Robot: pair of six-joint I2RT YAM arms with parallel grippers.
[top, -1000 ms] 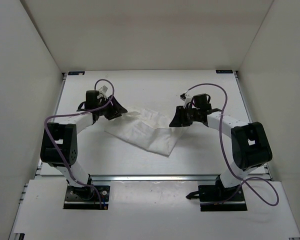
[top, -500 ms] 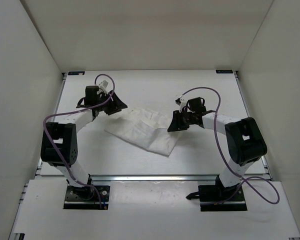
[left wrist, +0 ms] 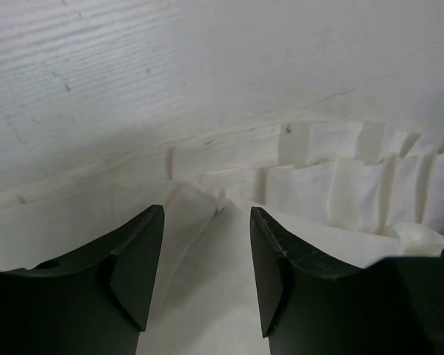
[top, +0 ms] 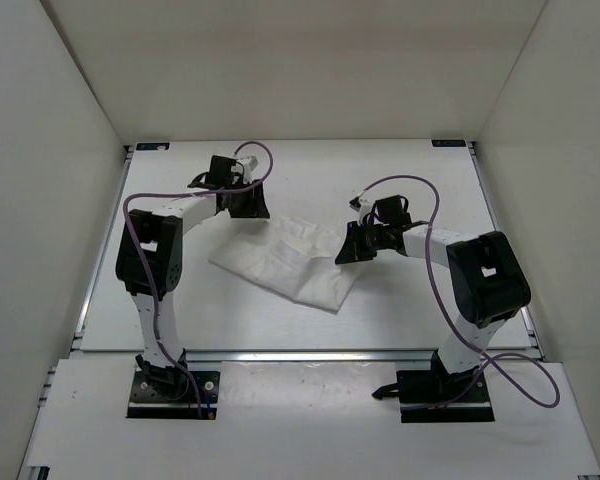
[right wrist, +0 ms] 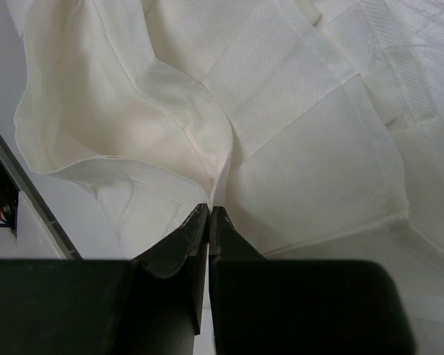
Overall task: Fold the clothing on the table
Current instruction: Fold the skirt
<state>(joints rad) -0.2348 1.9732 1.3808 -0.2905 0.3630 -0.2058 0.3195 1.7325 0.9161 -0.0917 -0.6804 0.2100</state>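
the clothing [top: 292, 265] lies crumpled mid-desk [top: 400, 180]. right gripper [right wrist: 209, 211] is clenched on a right-edge fold, presumably to lift it. left gripper [left wrist: 206, 214] hangs released, jaws straddling the far edge, apparently ready to pinch.

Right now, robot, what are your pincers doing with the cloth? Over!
Left pincer open over far edge of cloth. Right pincer shut on its right edge. Cloth rumpled on table, not yet folded. Nothing else in the way.

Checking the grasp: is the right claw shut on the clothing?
Shut: the right claw has its jaws pressed together, with a fold of the clothing pinched at their tips.
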